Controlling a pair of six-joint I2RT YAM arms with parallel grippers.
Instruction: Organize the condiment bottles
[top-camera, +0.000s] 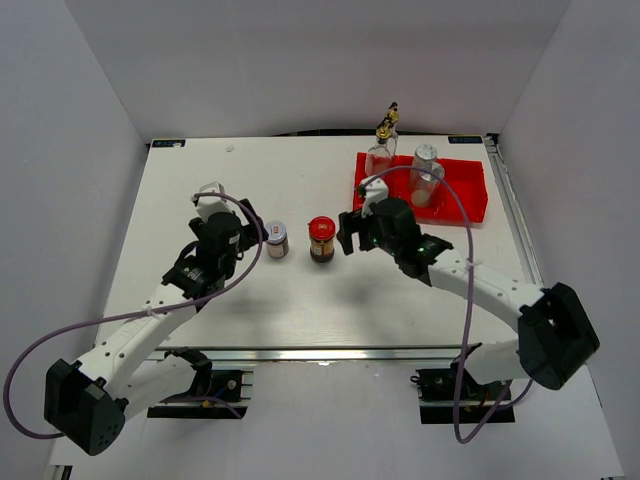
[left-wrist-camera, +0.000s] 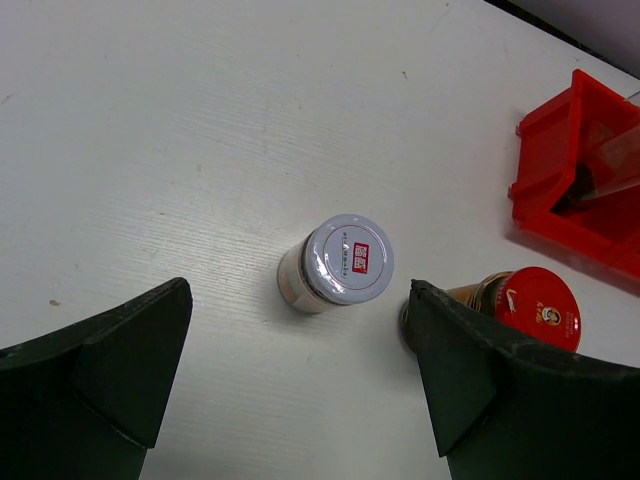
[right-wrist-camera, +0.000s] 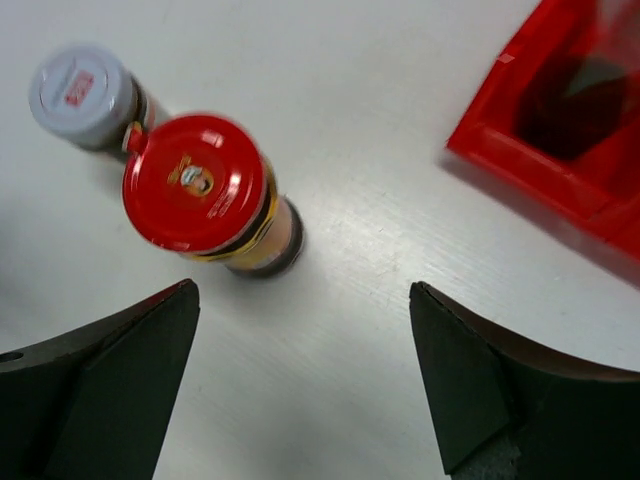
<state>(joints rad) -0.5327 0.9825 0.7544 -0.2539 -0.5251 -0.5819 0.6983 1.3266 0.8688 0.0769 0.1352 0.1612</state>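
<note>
Two condiment bottles stand side by side on the white table: a silver-lidded jar (top-camera: 277, 240) (left-wrist-camera: 345, 262) (right-wrist-camera: 80, 95) and, to its right, a red-lidded dark jar (top-camera: 321, 238) (left-wrist-camera: 535, 310) (right-wrist-camera: 200, 185). My left gripper (top-camera: 250, 240) (left-wrist-camera: 300, 380) hovers open just left of the silver-lidded jar, which sits ahead of the fingertips, not between them. My right gripper (top-camera: 350, 230) (right-wrist-camera: 305, 370) is open just right of the red-lidded jar, with only bare table between its fingers. Clear glass bottles with gold pourers (top-camera: 380, 152) and a silver-capped shaker (top-camera: 425, 160) stand at the red tray.
The red tray (top-camera: 472, 200) (left-wrist-camera: 560, 150) (right-wrist-camera: 520, 140) sits at the back right of the table, close behind the right gripper. Grey walls enclose the table on three sides. A metal rail runs along the near edge (top-camera: 330, 352).
</note>
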